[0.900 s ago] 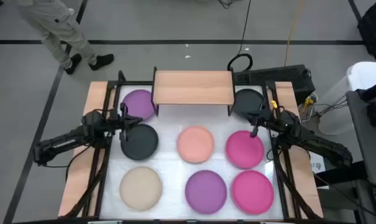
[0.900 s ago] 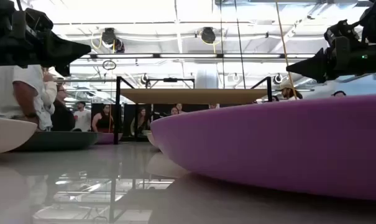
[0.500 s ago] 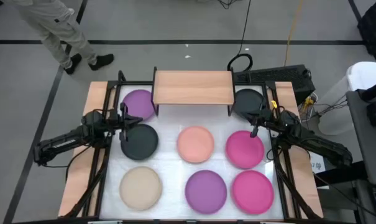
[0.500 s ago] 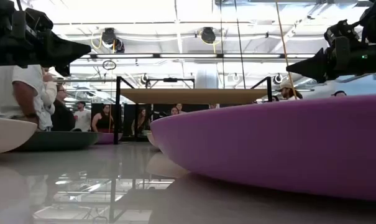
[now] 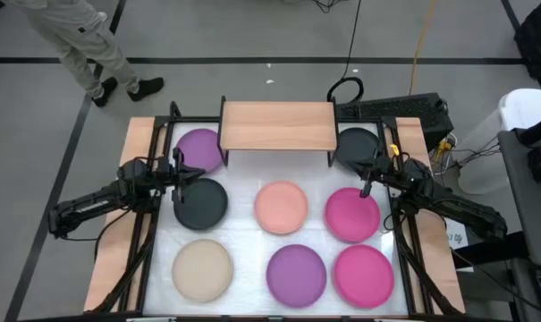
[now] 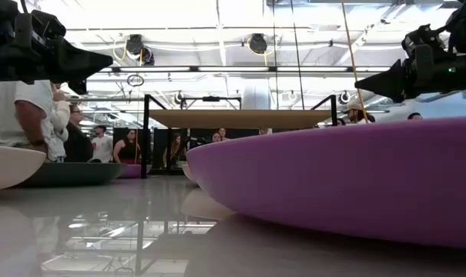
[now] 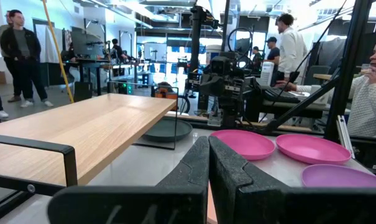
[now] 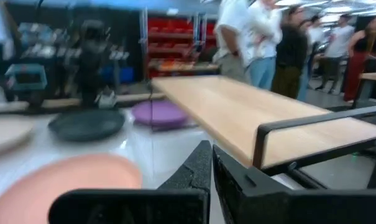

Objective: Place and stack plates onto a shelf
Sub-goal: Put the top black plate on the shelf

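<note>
Eight plates lie flat on the white table: a purple plate [image 5: 199, 148] and a black-grey plate [image 5: 357, 146] beside the shelf's legs, a black-grey plate [image 5: 201, 203], a salmon plate [image 5: 281, 207], a magenta plate [image 5: 351, 215], a beige plate [image 5: 203, 269], a purple plate [image 5: 296, 272] and a magenta plate [image 5: 364, 275]. The wood-topped shelf [image 5: 277, 125] stands at the far middle, nothing on it. My left gripper [image 5: 197, 173] is shut and empty above the left black-grey plate's far edge. My right gripper [image 5: 365, 190] is shut and empty above the right black-grey plate's near edge.
Black frame rails [image 5: 145, 241] run along the table's left and right sides under my arms. A person [image 5: 82, 40] stands beyond the far left corner. Several people show in the room behind the table. A black box [image 5: 404, 109] and cables lie at the far right.
</note>
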Available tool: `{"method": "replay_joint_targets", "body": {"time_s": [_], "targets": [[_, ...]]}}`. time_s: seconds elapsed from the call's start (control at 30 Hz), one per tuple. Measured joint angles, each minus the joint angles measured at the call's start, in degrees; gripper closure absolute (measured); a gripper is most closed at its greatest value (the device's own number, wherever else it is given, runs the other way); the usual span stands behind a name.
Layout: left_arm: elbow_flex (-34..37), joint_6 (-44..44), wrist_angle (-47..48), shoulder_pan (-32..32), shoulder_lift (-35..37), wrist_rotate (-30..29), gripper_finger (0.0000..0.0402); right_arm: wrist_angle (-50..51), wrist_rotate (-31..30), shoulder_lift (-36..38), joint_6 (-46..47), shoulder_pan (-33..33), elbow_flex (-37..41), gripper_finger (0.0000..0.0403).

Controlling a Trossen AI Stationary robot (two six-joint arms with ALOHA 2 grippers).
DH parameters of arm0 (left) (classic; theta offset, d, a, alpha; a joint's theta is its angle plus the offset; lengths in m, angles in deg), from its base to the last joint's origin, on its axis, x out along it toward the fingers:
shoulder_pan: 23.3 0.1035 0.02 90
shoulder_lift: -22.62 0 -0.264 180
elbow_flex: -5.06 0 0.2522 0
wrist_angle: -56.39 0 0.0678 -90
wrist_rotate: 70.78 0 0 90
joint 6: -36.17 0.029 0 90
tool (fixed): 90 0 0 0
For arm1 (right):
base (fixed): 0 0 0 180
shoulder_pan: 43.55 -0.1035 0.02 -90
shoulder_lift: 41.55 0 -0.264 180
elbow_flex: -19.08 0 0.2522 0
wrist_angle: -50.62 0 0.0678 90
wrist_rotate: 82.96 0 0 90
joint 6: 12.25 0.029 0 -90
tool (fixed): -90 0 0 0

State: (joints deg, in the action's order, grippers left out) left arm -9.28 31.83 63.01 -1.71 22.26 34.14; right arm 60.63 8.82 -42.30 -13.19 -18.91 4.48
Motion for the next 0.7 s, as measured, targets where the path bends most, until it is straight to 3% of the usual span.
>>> {"method": "replay_joint_targets", "body": {"time_s": [0.17, 0.33, 0.5, 0.7], "targets": [[0.00, 0.02, 0.00, 0.02, 0.00, -0.02, 0.0398, -6.77, -1.47, 0.04, 1.05, 0.02, 0.02, 0.0403], [0.00, 0.01, -0.01, 0.00, 0.00, -0.01, 0.0398, -14.94, -3.49, 0.02, 9.41, 0.02, 0.02, 0.0403], [0.00, 0.02, -0.02, 0.02, 0.00, -0.02, 0.0398, -27.67, -2.99, 0.08, 6.72, 0.02, -0.93, 0.0403], [0.00, 0.00, 0.00, 0.02, 0.00, -0.02, 0.0398, -16.23, -1.70, -2.83, 3.91, 0.00, -9.59, 0.0403]]}}
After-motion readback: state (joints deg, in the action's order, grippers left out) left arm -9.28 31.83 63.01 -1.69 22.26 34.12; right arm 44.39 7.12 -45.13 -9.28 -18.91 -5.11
